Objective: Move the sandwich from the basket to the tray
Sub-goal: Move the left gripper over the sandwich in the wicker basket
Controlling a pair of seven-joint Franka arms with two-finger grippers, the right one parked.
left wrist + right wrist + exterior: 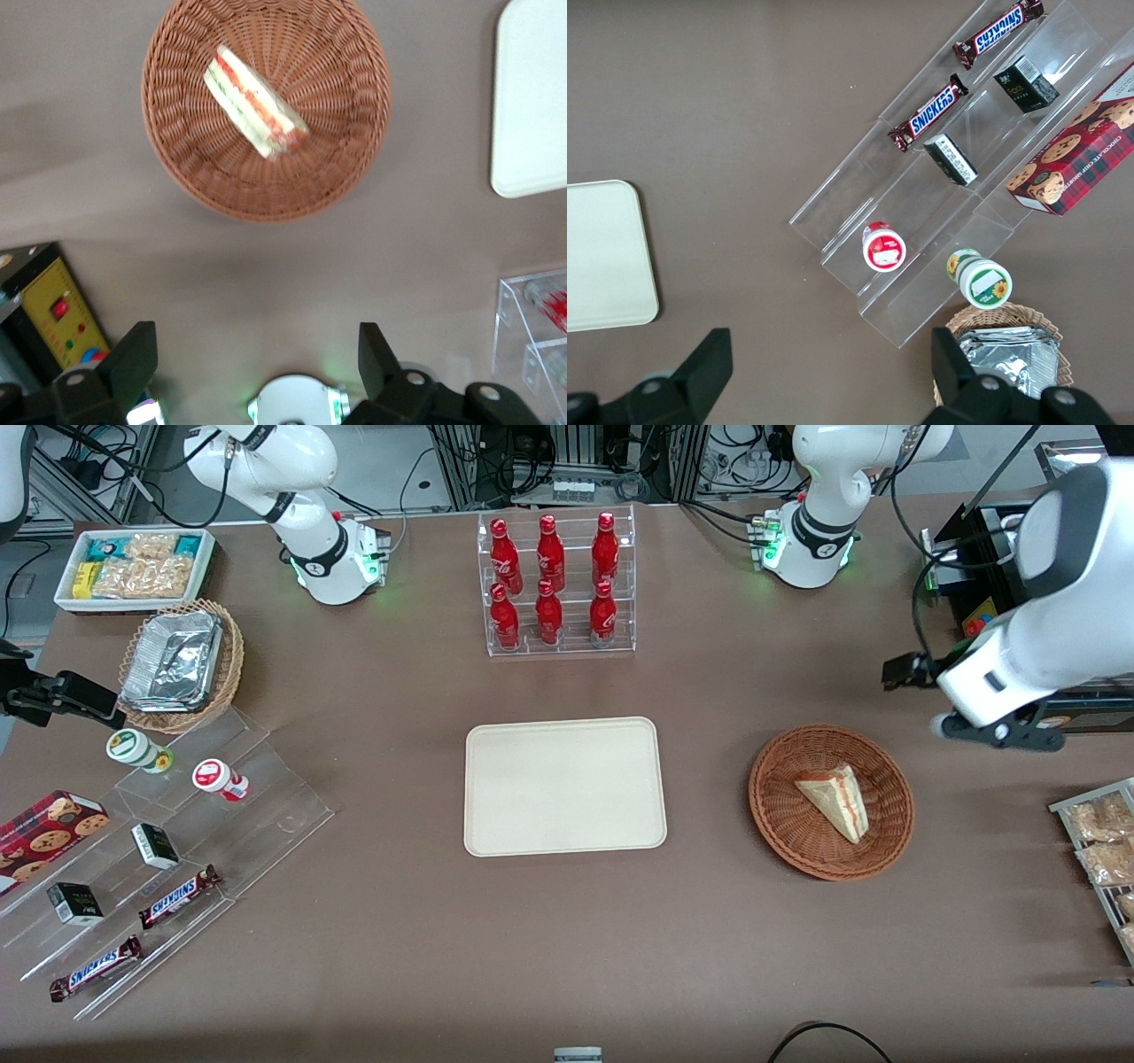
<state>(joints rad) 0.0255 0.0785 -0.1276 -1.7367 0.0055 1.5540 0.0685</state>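
A matte brown surface [797, 974] fills the scene; at its edge farthest from the front camera, cables and metal frames crowd the room's floor. The sandwich [834, 798] lies in the basket [780, 815], toward the working arm's end of the surface. The tray [564, 786] sits bare near the middle, well apart from the basket. The tool [257, 363] hangs above the surface, farther from the front camera than the basket, its fingers [131, 361] spread wide and holding nothing.

Farther from the front camera than the tray, a clear rack [558, 584] holds six red bottles [549, 558] with white script I cannot read. Toward the parked arm's end, a clear stepped stand [177, 868] carries two bars marked SNICKERS [180, 895], small dark boxes [155, 845] and two round tubs [220, 779]. Beside the stand lies a red box marked CHOCOLATE CHIP COOKIES [1072, 164]. A tan wicker basket [226, 677] holds foil containers [173, 660], next to a white bin [133, 567] of snack packets.
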